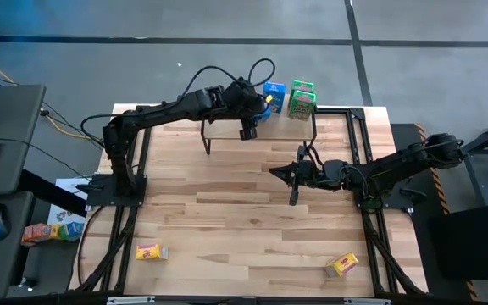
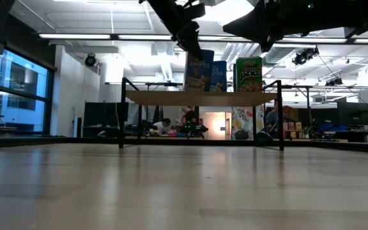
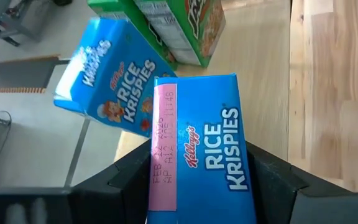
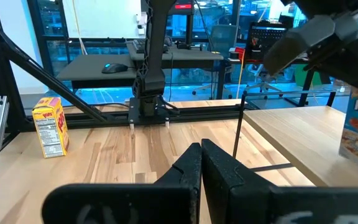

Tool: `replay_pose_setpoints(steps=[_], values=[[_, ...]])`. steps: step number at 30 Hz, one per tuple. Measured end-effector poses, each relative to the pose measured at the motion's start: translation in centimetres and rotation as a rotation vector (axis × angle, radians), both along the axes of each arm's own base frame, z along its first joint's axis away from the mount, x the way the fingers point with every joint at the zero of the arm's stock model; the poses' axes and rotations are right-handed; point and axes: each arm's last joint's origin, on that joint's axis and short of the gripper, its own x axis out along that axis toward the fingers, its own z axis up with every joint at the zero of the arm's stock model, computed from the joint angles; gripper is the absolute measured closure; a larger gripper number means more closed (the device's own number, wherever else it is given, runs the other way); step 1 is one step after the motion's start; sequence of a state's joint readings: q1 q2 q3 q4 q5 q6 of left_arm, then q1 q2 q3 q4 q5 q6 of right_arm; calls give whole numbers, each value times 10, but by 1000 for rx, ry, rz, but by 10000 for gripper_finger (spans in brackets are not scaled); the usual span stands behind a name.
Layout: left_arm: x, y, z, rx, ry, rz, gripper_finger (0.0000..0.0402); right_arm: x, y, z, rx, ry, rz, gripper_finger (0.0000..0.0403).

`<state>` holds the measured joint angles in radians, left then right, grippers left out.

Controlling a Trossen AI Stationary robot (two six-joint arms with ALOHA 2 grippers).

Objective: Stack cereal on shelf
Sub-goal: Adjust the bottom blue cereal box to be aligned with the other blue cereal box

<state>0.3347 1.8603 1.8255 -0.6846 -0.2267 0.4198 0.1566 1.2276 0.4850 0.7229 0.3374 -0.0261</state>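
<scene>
**Blue box held over the shelf at the far edge**

Wood planks cover the table (image 1: 244, 220), and at its far edge stands the shelf (image 1: 227, 125), a light wood top on thin black legs. On the shelf's right end three cereal boxes stand upright, near each other: a blue cereal box (image 1: 274, 96) and two green cereal boxes (image 1: 302, 99). The left gripper (image 3: 197, 186) is over the shelf just beside the blue box, its jaws closed on a second blue cereal box (image 3: 197, 149) with a pink label down one side; in the low view that box hangs upright at the shelf top, though whether it touches the wood cannot be told. The right gripper (image 4: 201, 163) waits above the table's middle, near the shelf's right legs, jaws fully closed and empty. One yellow cereal box (image 1: 152, 252) lies near the front left corner of the table, and another yellow box (image 1: 342, 265) lies near the front right corner.
</scene>
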Motion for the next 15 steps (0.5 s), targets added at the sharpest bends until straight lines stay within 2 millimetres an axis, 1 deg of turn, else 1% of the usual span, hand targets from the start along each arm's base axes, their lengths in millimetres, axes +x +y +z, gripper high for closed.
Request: replay_pose_setpoints(steps=[7, 10, 15], values=[[0, 0, 9, 5, -24, 4, 198, 0, 0, 0, 0, 0, 0, 402], [0, 0, 10, -8, -33, 16, 198, 0, 0, 0, 0, 0, 0, 402], [0, -2, 9, -61, -49, -18, 198, 0, 0, 0, 0, 0, 0, 402]])
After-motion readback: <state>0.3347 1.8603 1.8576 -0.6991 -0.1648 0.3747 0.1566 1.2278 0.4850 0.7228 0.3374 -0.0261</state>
